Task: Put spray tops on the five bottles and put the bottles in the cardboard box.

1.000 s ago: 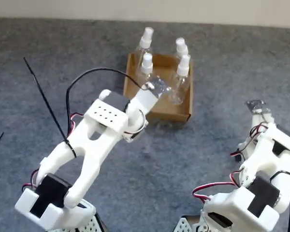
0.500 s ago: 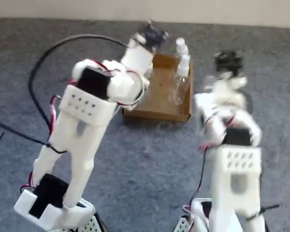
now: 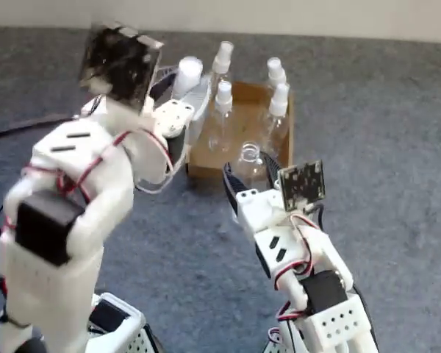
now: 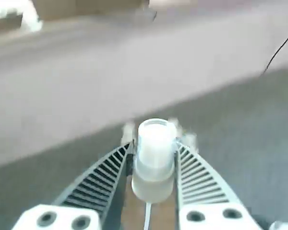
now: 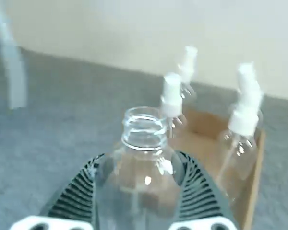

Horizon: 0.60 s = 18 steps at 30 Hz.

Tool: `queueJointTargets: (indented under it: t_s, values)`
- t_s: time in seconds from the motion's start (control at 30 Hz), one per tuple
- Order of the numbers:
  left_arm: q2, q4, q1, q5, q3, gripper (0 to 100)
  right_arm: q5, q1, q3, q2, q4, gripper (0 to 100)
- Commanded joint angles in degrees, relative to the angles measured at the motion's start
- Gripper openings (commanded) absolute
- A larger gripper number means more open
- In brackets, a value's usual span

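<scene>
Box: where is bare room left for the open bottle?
Bare box floor runs down the middle, between the capped bottles, toward its near wall. Its far end and sides are crowded. Carpet right of it is free.

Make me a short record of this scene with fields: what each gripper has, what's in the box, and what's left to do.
Left gripper: shut on a spray top, held up beside the box.
Right gripper: shut on an uncapped bottle, upright, near the box's front edge.
Cardboard box: four bottles standing inside, each with a spray top on.
Remaining: cap the fifth bottle, then put it in the box.
</scene>
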Motion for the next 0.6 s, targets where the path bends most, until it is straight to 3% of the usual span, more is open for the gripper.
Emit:
queueJointTargets:
  t_s: [0.0,0.13,0.33,0.57]
  values:
    - [-5.67,-20.66,9.71,1.49,6.99,1,-0.62,-0.92,-0.13,-2.15,-2.59,0.3]
    - [-3.38,-24.79,15.16,1.76,6.99,1,-0.62,-0.92,-0.22,-2.33,-2.95,0.3]
    - [-1.71,-25.93,16.31,1.76,5.23,1,-0.44,-0.66,-0.13,-2.15,-2.95,0.3]
    - [-2.77,-13.54,16.4,5.1,-0.84,1,-0.62,-0.66,-0.13,-2.07,-2.95,0.3]
